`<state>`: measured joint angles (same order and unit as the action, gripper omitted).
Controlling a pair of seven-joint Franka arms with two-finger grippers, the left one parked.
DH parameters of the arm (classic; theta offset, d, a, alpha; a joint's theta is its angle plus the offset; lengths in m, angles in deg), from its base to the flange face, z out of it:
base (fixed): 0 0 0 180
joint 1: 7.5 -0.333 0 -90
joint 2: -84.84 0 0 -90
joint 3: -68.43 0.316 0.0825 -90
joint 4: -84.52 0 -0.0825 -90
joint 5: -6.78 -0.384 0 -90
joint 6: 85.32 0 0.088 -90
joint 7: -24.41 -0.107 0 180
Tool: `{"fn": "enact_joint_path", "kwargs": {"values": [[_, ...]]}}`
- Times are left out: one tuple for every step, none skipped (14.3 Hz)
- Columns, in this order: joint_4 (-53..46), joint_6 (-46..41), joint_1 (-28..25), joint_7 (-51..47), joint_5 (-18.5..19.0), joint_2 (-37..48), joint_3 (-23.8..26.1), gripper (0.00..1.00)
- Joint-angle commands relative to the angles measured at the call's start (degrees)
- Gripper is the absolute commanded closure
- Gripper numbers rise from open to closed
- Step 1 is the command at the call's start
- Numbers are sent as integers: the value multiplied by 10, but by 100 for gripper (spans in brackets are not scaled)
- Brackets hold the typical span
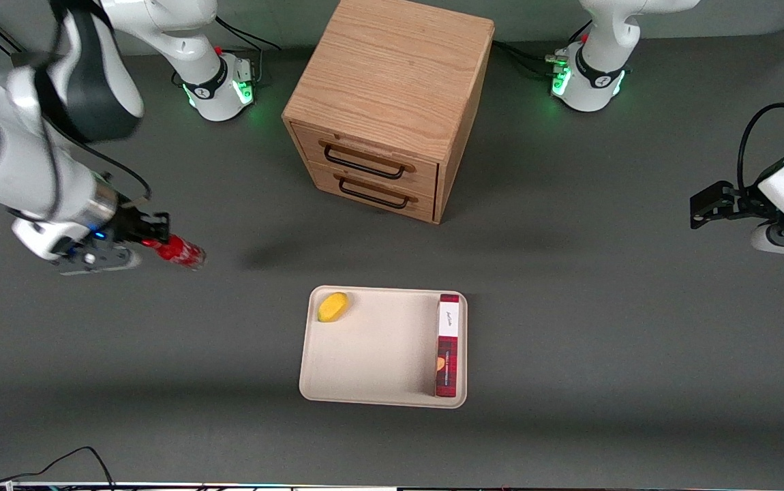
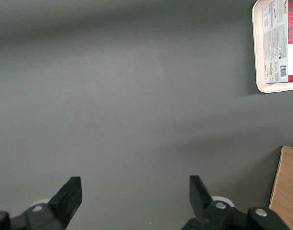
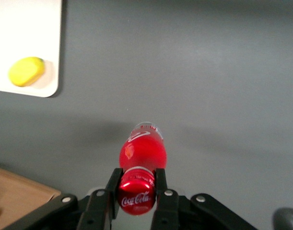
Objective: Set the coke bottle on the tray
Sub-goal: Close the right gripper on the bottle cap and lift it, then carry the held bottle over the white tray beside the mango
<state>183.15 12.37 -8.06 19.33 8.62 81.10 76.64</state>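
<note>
The coke bottle [image 1: 181, 251] [image 3: 142, 148] is a small red bottle with a red cap and white script. My right gripper [image 1: 150, 235] [image 3: 136, 182] is shut on its cap, and the bottle hangs tilted over the grey table toward the working arm's end. The beige tray [image 1: 371, 354] [image 3: 21, 43] with its low rim lies near the middle of the table, nearer the front camera than the cabinet and well apart from the bottle.
A yellow fruit [image 1: 333, 306] [image 3: 26, 71] lies in one corner of the tray. A tall red and white box [image 1: 448, 344] [image 2: 276, 40] lies along the tray's edge toward the parked arm. A wooden two-drawer cabinet [image 1: 392, 102] stands farther from the camera.
</note>
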Motion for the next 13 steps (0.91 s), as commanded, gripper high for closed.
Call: {"fn": "enact_joint_path", "kwargs": {"values": [[-137,-127,2,-9,3,-14,1,100],[-166,-149,0,-12,3,-14,1,100],[-184,-166,1,-12,4,-13,1,100],[-193,-174,1,-8,3,-13,1,100],[-198,-174,2,-8,3,-13,1,100],[-204,-174,0,-12,3,-15,1,100],[-210,-174,-5,-15,3,-21,2,100],[-215,-173,-7,-16,3,-34,3,100],[-220,-166,-8,-16,3,-49,6,100],[-234,-156,-21,-21,3,-68,14,100],[-248,-140,-37,-41,3,-91,15,100],[-263,-123,-57,-52,4,-117,16,100],[-287,-107,-83,-51,10,-151,15,100]]}}
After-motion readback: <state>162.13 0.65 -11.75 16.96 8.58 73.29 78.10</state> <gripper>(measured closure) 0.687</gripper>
